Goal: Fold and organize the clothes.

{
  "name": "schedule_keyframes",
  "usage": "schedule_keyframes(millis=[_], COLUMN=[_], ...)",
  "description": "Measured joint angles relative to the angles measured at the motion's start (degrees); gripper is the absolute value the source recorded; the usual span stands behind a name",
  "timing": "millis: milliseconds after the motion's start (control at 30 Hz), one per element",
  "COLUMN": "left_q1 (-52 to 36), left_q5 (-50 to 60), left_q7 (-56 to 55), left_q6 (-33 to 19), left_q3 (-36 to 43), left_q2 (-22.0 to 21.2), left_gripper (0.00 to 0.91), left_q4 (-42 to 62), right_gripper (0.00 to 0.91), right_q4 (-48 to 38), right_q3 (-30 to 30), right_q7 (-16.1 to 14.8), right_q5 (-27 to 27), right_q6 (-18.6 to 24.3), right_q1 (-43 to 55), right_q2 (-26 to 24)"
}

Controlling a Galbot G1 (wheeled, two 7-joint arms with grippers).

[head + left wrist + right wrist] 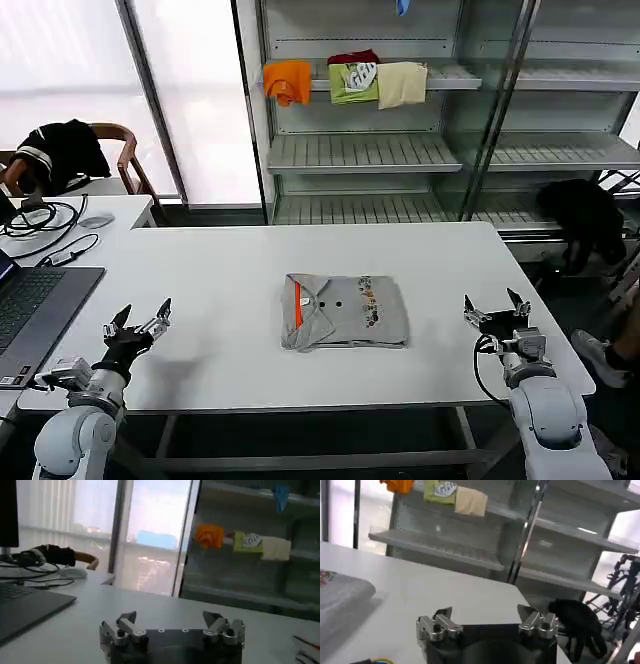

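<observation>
The clothes are one grey shirt (345, 312), folded into a rough rectangle in the middle of the white table (240, 260), with an orange collar stripe, two dark buttons and a small multicoloured print. Its edge also shows in the right wrist view (340, 592) and in the left wrist view (306, 647). My left gripper (142, 316) hovers open near the table's front left, well clear of the shirt; its own camera shows it (170, 617) with nothing between the jaws. My right gripper (493, 304) is open at the front right, also apart from the shirt and holding nothing (484, 613).
A laptop (30, 310) with cables and a mouse lies at the table's left end. Behind the table stands a shelf unit (420, 150) holding orange (288, 80), green (353, 80) and cream (402, 84) folded garments. A black garment (585, 215) lies at the right, another on a chair (60, 150).
</observation>
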Motion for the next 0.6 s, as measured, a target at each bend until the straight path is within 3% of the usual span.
schedule_keyframes(millis=[600], left_q1=[-0.4], left_q5=[-2.8], left_q7=[0.0], left_q6=[0.7], left_q3=[0.1], left_q2=[-0.1], left_gripper=[0.907], left_q4=[-0.9], right_gripper=[0.907], right_q4=[-0.2], right_q3=[1.0], right_q7=[0.5], right_q5=[4.5], right_q6=[5.6], right_q1=[-0.3], right_q2=[-0.6])
